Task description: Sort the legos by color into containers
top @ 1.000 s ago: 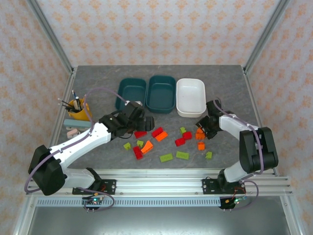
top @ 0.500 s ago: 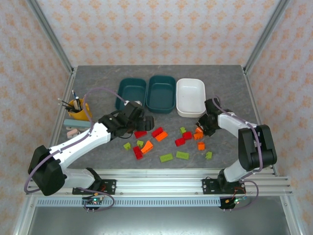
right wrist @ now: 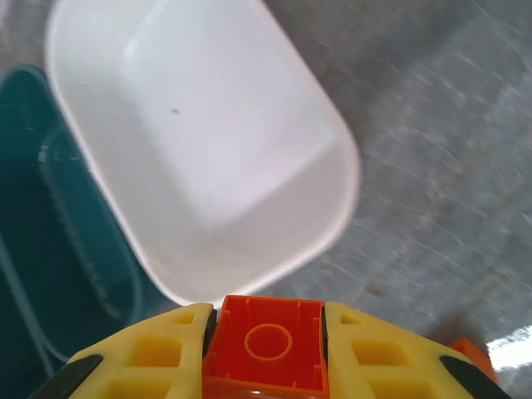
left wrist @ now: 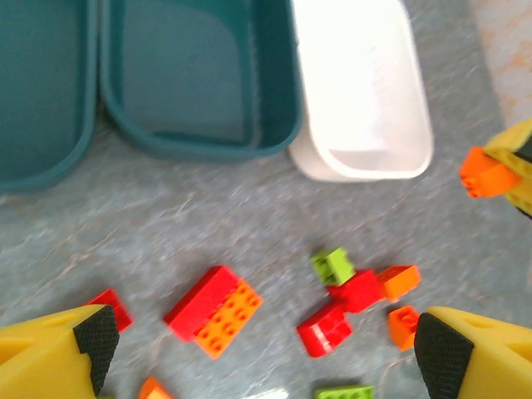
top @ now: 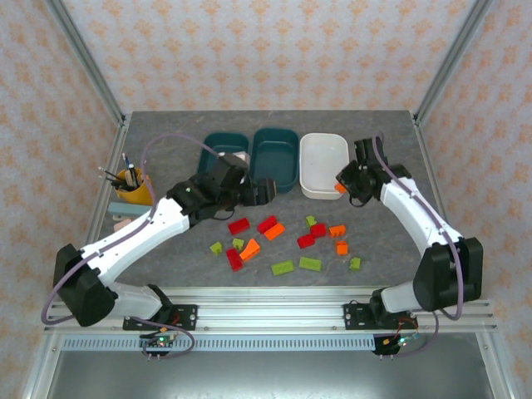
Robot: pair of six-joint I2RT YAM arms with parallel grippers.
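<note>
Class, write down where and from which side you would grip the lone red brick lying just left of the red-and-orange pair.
Probably best from straight above, pinching the red brick across its two long sides. It lies flat, is longer than it is wide, and sits apart from its neighbours, so both flanks are free.

Three shallow rounded trays stand side by side toward the far side of the counter (top: 166,133), empty where they show: a left teal tray (top: 218,154), a middle teal tray (top: 275,158) and a white tray (top: 324,165). Small red, orange and lime green legos (top: 283,268) lie scattered in front of them. One orange brick (top: 340,189) is pinched in the right hand (right wrist: 266,332) at the white tray's near right corner.
</note>
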